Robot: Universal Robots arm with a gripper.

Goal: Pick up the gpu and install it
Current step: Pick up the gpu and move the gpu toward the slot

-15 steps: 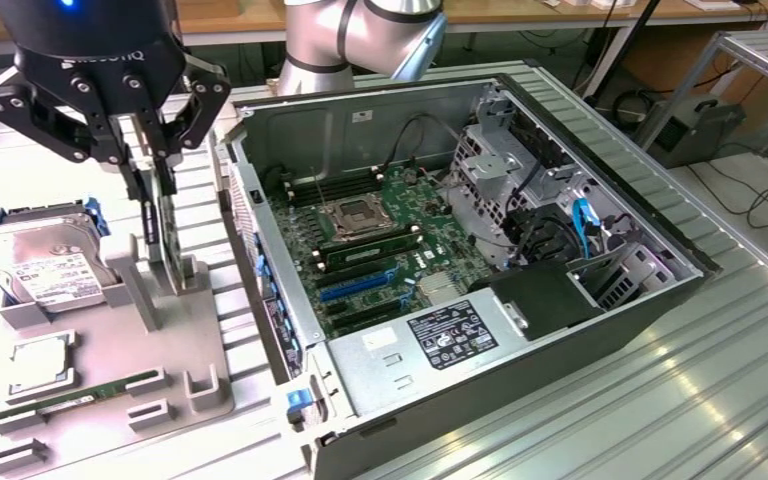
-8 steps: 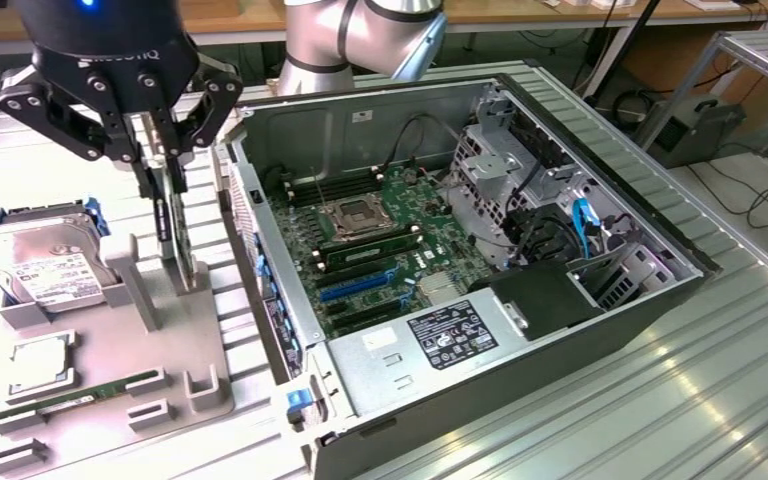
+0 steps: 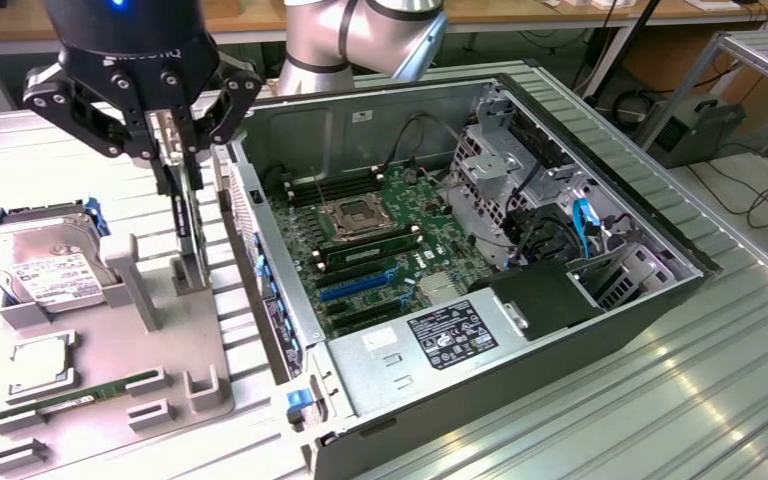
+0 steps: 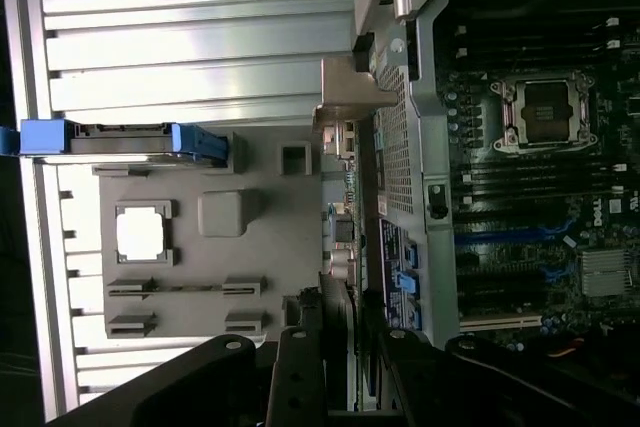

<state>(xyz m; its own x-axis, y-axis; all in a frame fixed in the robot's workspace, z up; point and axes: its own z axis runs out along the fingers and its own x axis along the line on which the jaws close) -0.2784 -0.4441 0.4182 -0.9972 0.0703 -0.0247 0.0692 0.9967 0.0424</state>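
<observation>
The gpu (image 3: 187, 225) is a slim black card seen edge-on, upright, with its silver bracket end near the fingers. My gripper (image 3: 171, 150) hangs over the exterior view's upper left, shut on the card's top edge. The card's lower end sits among the posts of the grey holder tray (image 3: 131, 340); I cannot tell whether it rests in its slot or hangs just clear. In the wrist view the gpu (image 4: 340, 237) runs as a thin strip beside the case wall, and my gripper (image 4: 345, 357) clamps it between two black fingers (image 4: 295, 367).
The open PC case (image 3: 651, 250) lies on its side to the exterior view's right of the tray, motherboard (image 3: 371, 250) and blue card slots (image 3: 357, 285) exposed. On the tray sit a silver hard drive (image 3: 37, 265), a CPU (image 3: 40, 362) and a green RAM stick (image 3: 84, 393).
</observation>
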